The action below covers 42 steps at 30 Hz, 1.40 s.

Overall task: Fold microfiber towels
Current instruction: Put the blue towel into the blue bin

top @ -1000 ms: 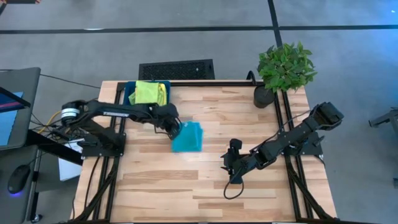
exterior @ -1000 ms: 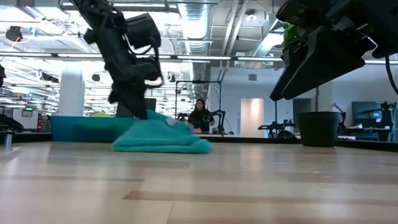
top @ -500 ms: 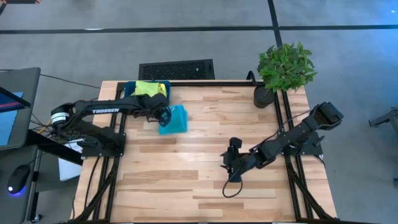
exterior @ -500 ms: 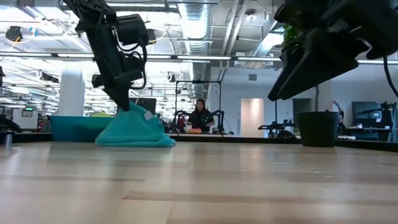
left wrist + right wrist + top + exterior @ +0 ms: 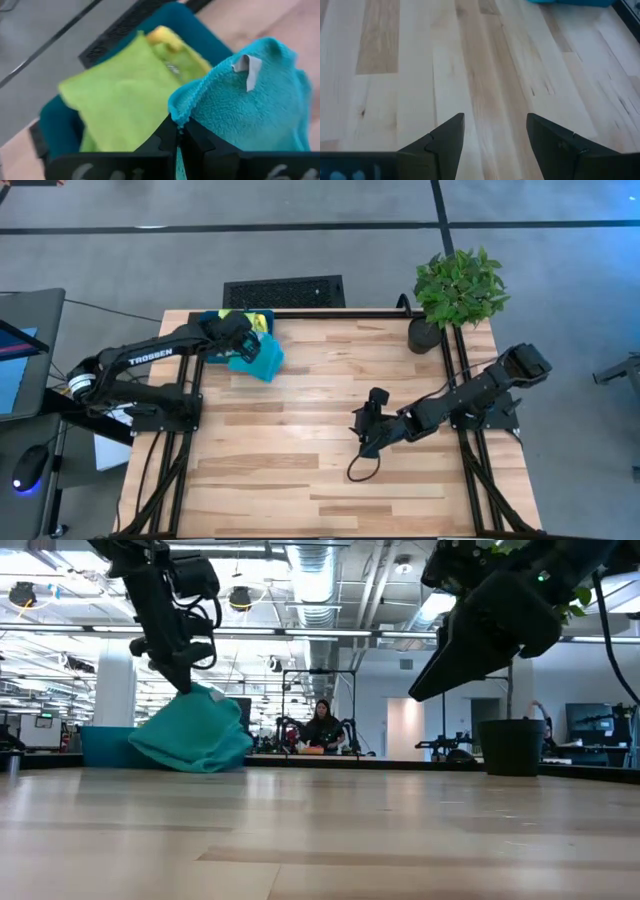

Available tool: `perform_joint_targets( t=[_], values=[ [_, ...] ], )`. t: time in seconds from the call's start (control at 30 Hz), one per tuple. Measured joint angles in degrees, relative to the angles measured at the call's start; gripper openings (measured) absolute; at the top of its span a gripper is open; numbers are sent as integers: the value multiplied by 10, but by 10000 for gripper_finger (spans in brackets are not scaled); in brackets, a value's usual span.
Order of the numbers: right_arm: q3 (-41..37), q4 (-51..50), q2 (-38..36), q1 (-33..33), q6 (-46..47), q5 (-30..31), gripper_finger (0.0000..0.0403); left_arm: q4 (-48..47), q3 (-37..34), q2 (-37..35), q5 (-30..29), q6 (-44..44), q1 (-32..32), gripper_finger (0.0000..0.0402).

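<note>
While the soft teal microfiber towel [image 5: 260,356] hangs pinched in the left tool [image 5: 243,346], the high view shows the bundle drooping over the near rim of the rigid dark-teal rectangular tray [image 5: 208,322], where a lime green cloth [image 5: 262,319] is partly visible behind the tool. The right tool [image 5: 364,438] waits well apart over bare wooden counter [image 5: 300,460], so open room lies between the two arms; the potted green plant [image 5: 455,290] stands at the far corner, clear of both.

From the low view, the towel [image 5: 193,732] sags in loose folds beneath the left tool [image 5: 180,675], its lowest fold at or just above the counter [image 5: 320,840] (light and limp, I judge, likely to slump and lose its fold if released high). The right tool [image 5: 425,690] hangs spread wide.

In the left wrist view, the left tool's fingers [image 5: 167,137] are closed on one hem of the towel [image 5: 250,110]; the pile looks grippy rather than slippery, and an edge or corner is the sensible hold. Just beyond lie lime green [image 5: 120,95] and yellow [image 5: 160,35] cloths in the tray [image 5: 55,125].

The right wrist view shows the right tool [image 5: 495,132] gaping over plain boards, holding nothing, with a sliver of teal [image 5: 570,2] far ahead.
</note>
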Motion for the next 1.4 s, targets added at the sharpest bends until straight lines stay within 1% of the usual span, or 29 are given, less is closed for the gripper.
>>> perform_joint_targets(
  t=[0.13, 0.27, 0.37, 0.57, 0.77, 0.93, 1.03, 1.2, 1.4],
  values=[
    [0, 0, 0, -4, 0, 0, 240, 1, 7, 0, -5, 20, 45, 0],
    [0, 0, 0, -3, 0, 0, 240, 13, 11, 0, -33, 25, 88, 0],
    [0, 0, 0, -3, 0, 0, 240, 27, 12, 2, -38, 46, 123, 0],
    [0, 0, 0, -4, 0, -1, 240, 69, 12, 44, -38, 66, 170, 0],
    [0, 0, 0, -3, 0, -1, 240, 104, 12, 97, -35, 88, 187, 0],
    [0, 0, 0, -3, 0, -2, 240, 161, 11, 105, -48, 86, 198, 0],
    [0, 0, 0, -3, 0, -2, 240, 178, 11, 106, -47, 81, 211, 0],
    [0, -1, 0, -3, 0, -2, 240, 164, 11, 106, -42, 109, 222, 0],
    [0, -1, 0, -3, 0, -2, 240, 163, 11, 105, -37, 110, 222, 13]
  ],
)
